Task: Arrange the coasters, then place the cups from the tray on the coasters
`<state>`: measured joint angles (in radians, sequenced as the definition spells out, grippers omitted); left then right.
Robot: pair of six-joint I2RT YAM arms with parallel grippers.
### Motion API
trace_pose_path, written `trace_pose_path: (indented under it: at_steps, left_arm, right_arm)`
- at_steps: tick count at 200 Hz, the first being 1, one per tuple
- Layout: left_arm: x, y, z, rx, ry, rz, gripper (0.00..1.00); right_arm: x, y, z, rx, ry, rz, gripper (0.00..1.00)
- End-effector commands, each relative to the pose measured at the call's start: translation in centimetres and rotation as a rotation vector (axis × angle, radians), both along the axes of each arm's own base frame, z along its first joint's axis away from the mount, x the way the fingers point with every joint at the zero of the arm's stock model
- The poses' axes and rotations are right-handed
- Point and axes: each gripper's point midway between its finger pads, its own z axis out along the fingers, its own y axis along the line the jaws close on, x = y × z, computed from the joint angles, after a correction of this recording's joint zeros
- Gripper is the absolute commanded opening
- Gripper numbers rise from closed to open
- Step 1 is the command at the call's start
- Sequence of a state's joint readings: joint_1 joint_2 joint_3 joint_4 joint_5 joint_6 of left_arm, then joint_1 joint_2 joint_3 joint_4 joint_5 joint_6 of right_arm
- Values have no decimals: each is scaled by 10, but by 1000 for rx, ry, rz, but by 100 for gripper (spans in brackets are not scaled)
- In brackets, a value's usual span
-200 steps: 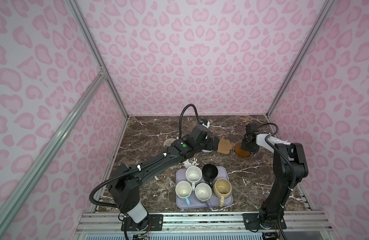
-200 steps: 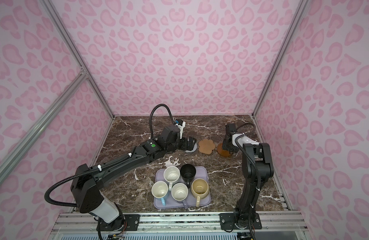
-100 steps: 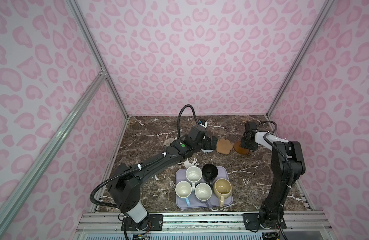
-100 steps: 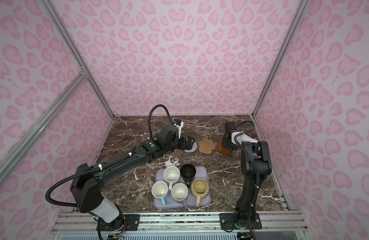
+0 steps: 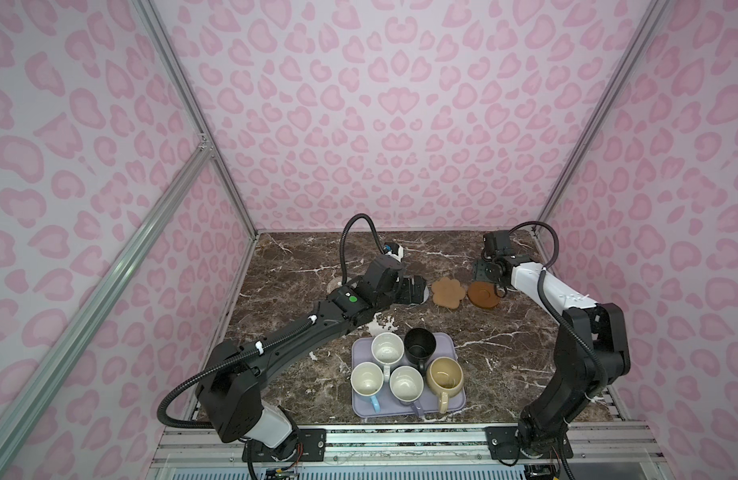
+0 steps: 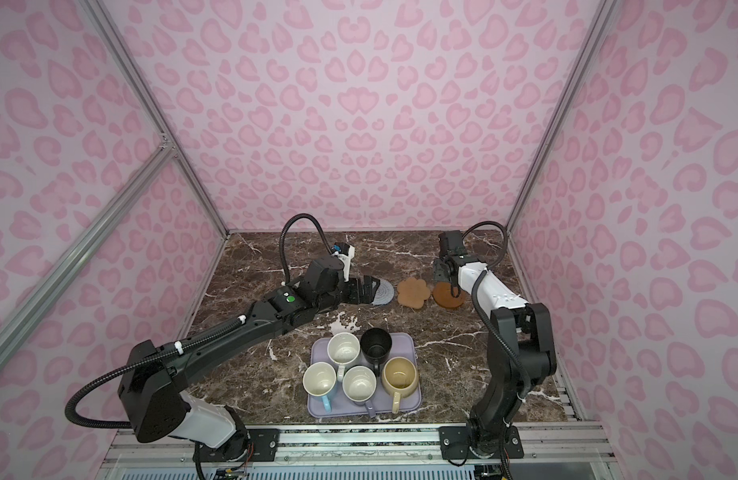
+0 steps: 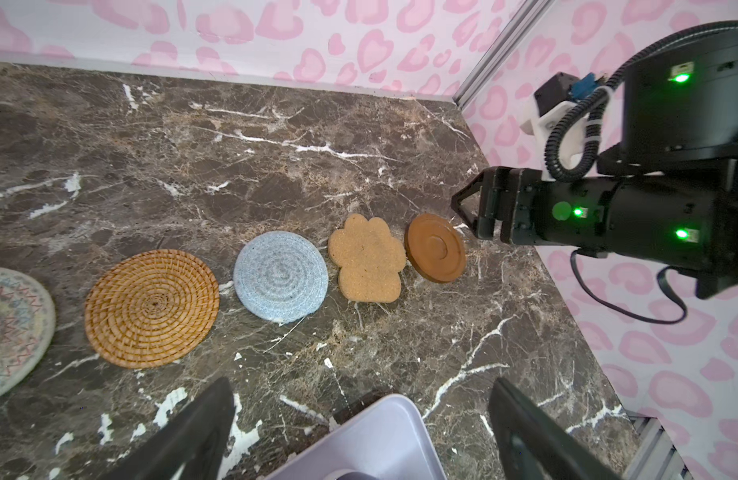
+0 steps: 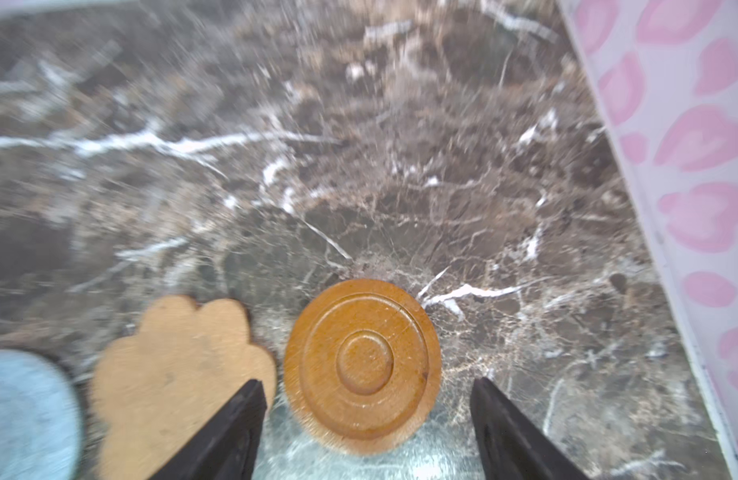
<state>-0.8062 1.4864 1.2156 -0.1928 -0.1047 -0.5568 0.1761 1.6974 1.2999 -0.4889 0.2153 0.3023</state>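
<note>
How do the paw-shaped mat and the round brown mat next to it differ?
The paw-shaped mat has lobed edges; the round mat is a plain disc. The paw-shaped mat is pale tan, the round mat darker orange-brown. The paw-shaped mat looks grainy and even, the round mat smooth with rings. Both lie side by side on the table, with nothing on them.

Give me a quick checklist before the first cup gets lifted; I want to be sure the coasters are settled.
1. All five laid in one row: ok; white woven coaster, orange rattan coaster, grey-blue coaster, tan coaster, brown disc.
2. Release of brown disc: ok; right gripper open, jaws clear of it.
3. Room between tan coaster and brown disc: cannot tell; they lie very close.
4. Empty left gripper: ok, open.
5. Five cups upright on the tray: ok.
</note>
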Motion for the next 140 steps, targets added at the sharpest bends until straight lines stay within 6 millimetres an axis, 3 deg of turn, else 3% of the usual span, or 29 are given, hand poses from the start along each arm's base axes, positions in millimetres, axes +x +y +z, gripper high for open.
trace_pose_path:
  at_steps: [1,31,57,80,100,140]
  left_arm:
    - [-2,16,19,-30,-48,51,97]
    - [-15,42,47,-67,-100,105,97]
    - [-26,65,62,-122,-129,153,97]
    - [-32,85,68,-107,-172,194,96]
    - [-36,95,70,-114,-189,198,96]
    - [-47,97,53,-39,-136,142,97]
  right_arm:
    - [-10,18,33,-55,-79,56,86]
    - [-36,64,80,-74,-169,225,97]
    - [-62,84,107,-62,-279,305,99]
    - [-77,88,107,11,-392,343,99]
    - [-95,107,102,102,-390,469,99]
    - [-119,139,100,251,-323,635,98]
